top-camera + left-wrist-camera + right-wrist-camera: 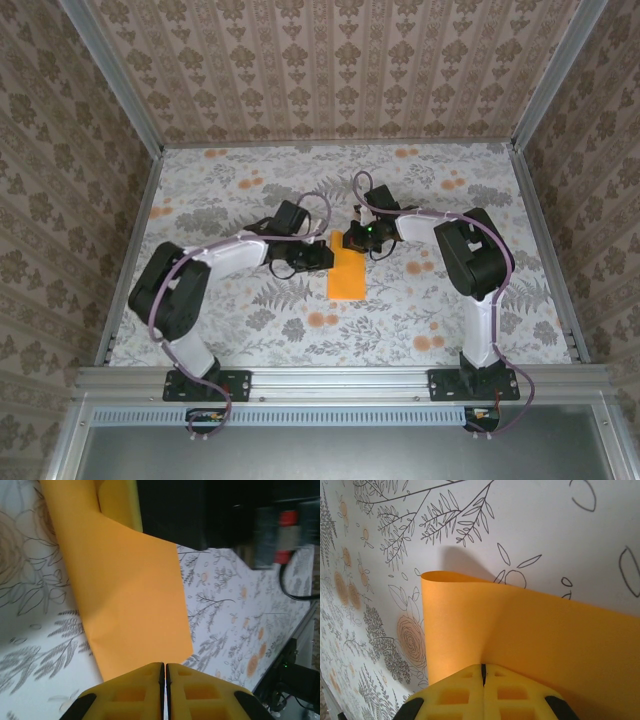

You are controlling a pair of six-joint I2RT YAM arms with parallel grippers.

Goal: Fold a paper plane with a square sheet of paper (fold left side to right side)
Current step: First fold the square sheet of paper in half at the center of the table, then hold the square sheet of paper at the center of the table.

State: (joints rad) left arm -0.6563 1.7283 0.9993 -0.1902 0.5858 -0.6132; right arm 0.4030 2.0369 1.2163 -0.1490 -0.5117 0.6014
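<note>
Paper: the orange sheet [346,270] lay doubled over on the flowery table [250,330]. From the top camera it read as a tall rectangle, not a square.
Fold edge: in the right wrist view the bend of the sheet was a soft rounded loop, nowhere near pressed flat.
Left gripper: the left gripper [320,258] sat right at the sheet's left edge with its yellow pads [135,695] slightly apart. The sheet ran up to the tips, but it was impossible to tell if any paper was caught between them.
Right gripper: the right gripper [360,242] was at the sheet's far right corner, clamped tight. The paper ran straight into the seam between its fingers, so it looked pinched on the sheet.
Step in hand: probably the left-over-right fold, laid across but not creased yet.
Next move: likely needs the loose edges lined up, one gripper pinning the sheet and the other pressing along the loop to flatten it.
Watch out: thin paper like that would probably spring open or skid if either gripper let go carelessly.
</note>
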